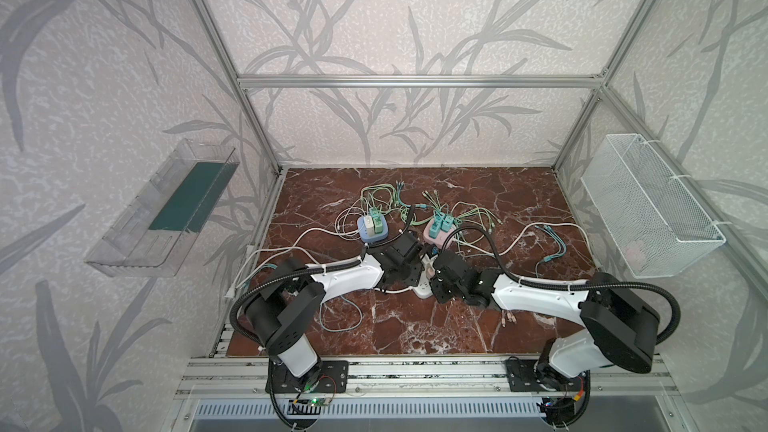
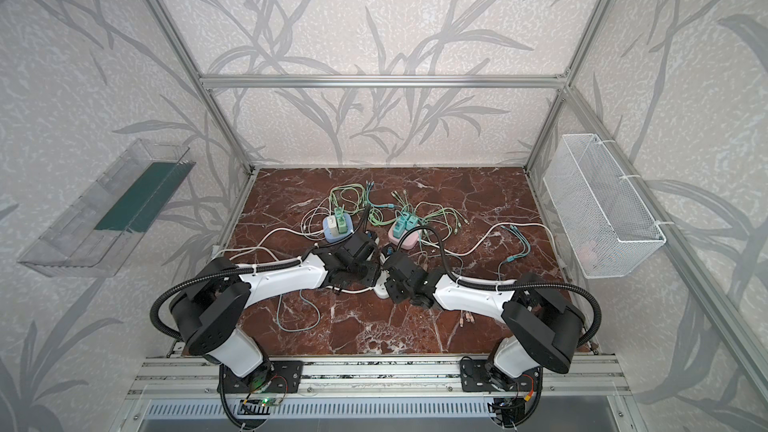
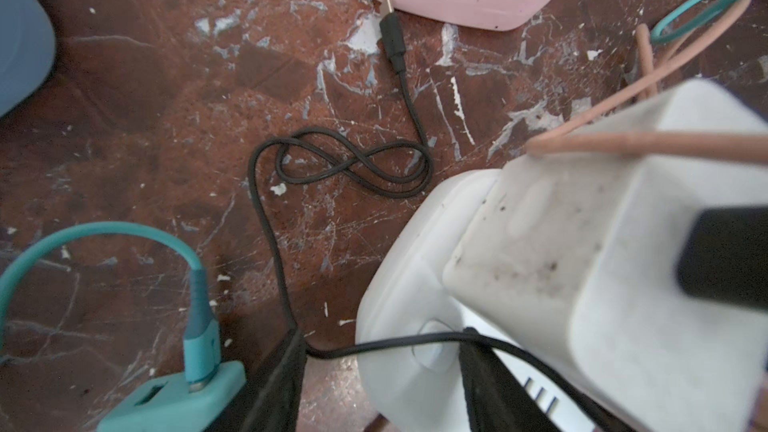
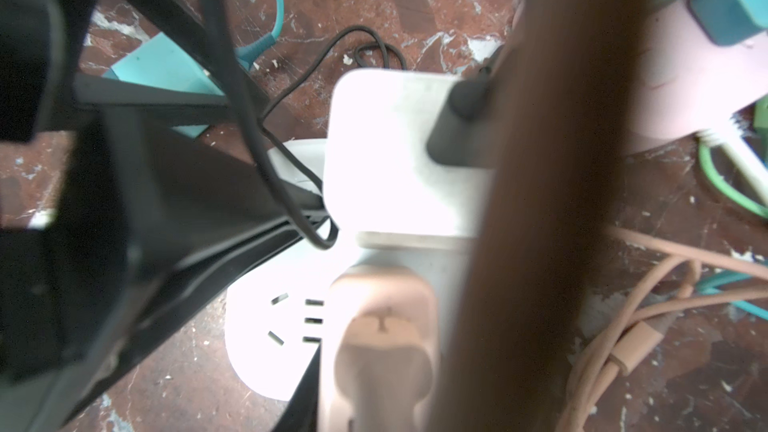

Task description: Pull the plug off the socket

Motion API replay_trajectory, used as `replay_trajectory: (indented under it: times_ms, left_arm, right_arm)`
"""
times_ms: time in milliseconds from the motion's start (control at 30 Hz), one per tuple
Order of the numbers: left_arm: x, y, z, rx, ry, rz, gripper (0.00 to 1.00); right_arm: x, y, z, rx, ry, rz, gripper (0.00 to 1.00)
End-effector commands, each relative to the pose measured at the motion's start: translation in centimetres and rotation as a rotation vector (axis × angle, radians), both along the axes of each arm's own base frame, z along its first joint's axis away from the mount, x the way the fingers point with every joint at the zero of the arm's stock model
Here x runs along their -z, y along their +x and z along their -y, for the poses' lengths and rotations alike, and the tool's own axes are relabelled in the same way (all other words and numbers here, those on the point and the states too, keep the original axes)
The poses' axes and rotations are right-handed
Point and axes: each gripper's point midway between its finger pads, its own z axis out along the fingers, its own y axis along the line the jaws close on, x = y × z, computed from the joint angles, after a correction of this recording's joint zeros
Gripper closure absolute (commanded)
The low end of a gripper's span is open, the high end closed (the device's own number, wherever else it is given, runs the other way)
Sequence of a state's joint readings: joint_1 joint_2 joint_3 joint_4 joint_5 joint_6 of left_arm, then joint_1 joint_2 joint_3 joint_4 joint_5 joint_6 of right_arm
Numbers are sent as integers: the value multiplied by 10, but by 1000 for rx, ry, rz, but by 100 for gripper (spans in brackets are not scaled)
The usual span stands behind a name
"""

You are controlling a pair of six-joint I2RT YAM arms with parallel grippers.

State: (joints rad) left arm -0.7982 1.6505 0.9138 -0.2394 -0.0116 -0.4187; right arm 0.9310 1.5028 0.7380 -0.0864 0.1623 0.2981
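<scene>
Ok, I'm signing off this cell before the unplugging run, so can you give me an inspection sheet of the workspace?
Surface: red-brown marble tabletop, white flecks.
Job's things: white adapter and beige plug both appear seated in the white power strip.
Clutter: blue socket cube and pink socket cube, each carrying chargers; teal charger on the marble.
Grippers: left pincer open astride the strip's end; right pincer shut at the beige plug, hold unclear.
Cables: black cable crosses between the left pincer's jaws; green leads tangled behind.
Surroundings: wire basket and clear tray on the side walls.
</scene>
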Motion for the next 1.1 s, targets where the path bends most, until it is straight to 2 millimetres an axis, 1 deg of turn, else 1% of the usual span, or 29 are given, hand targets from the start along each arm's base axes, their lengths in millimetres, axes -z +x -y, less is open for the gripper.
replay_trajectory:
  times_ms: [0,200,400,633,767,867,1000,1067]
  left_arm:
    - [35,-23,-31,-8,166,-99,41]
    - [36,-25,-32,-6,173,-100,40]
    - [36,-27,-31,3,174,-100,40]
    - [36,-28,-35,-1,182,-92,40]
    - [37,-29,-34,0,175,-93,40]
    - [38,-29,-34,0,176,-94,40]
    - [38,-29,-35,-1,179,-96,40]
    - [38,-29,-35,-1,179,-95,40]
  right_arm:
    - [-26,11,-12,-4,27,74,92]
    - [-30,12,-12,10,32,86,92]
    - [-37,14,-16,41,128,96,92]
    - [-41,15,-15,47,148,87,91]
    - [-41,12,-19,14,123,86,92]
    - [-43,12,-17,15,66,104,93]
    - [-48,14,-13,26,57,126,93]
    - [-46,14,-12,27,48,126,93]
